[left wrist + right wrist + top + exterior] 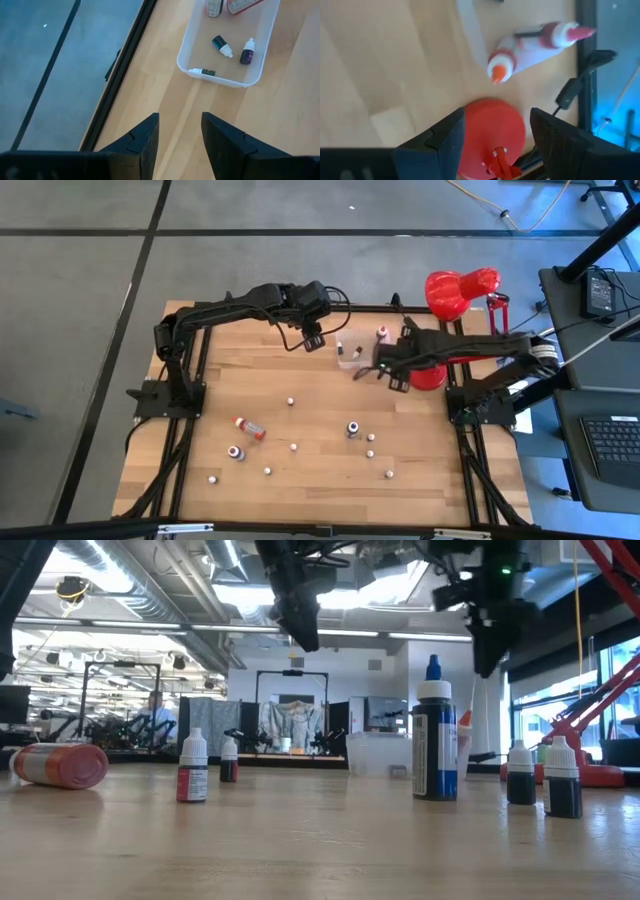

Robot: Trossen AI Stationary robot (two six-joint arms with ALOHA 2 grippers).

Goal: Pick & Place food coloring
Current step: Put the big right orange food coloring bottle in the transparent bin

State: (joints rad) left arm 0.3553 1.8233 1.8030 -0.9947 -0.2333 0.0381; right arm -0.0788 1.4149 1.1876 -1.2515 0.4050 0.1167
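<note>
High view: food coloring (352,429) beyond both jaws.

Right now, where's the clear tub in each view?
High view: clear tub at the table's far edge, centre.
Low view: mid-distance, just left of the tall blue-capped bottle.
Left wrist view: ahead of the fingers, small bottles inside.
Right wrist view: only a pale wall strip, probably it.
Landmark: red lamp, in every view except the left wrist.

tub (352,360) at table (250,360) far edge, lamp (455,295) right; bottles (290,448) scattered nearer.
</note>
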